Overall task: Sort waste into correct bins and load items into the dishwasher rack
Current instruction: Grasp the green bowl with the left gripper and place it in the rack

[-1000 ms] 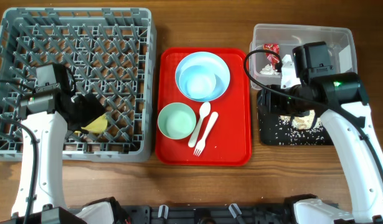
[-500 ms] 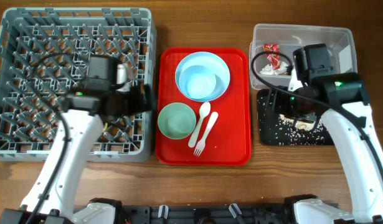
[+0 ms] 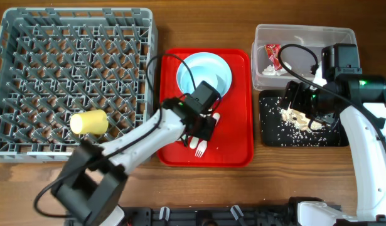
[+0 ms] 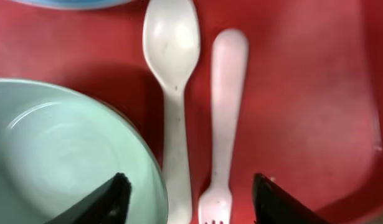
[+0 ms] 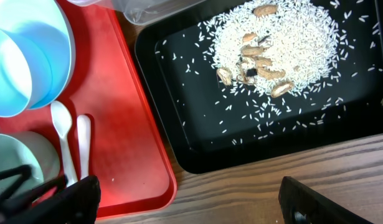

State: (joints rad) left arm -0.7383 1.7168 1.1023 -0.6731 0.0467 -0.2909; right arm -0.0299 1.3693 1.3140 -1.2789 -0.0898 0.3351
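Directly below open left tool (image 4: 190, 190), spoon (image 4: 171, 56) and fork (image 4: 227, 93) parallel, heads opposed, right tool (image 5: 188, 190) open.

We see a wooden table (image 3: 274, 182) carrying four things directly. The grey rack (image 3: 80, 11) sits at the left, and the red tray (image 3: 233, 132) is in the middle, just beside it. At the right, the clear tub (image 3: 343, 44) has the black tray (image 3: 274, 135) just beside it, nearer the robot.
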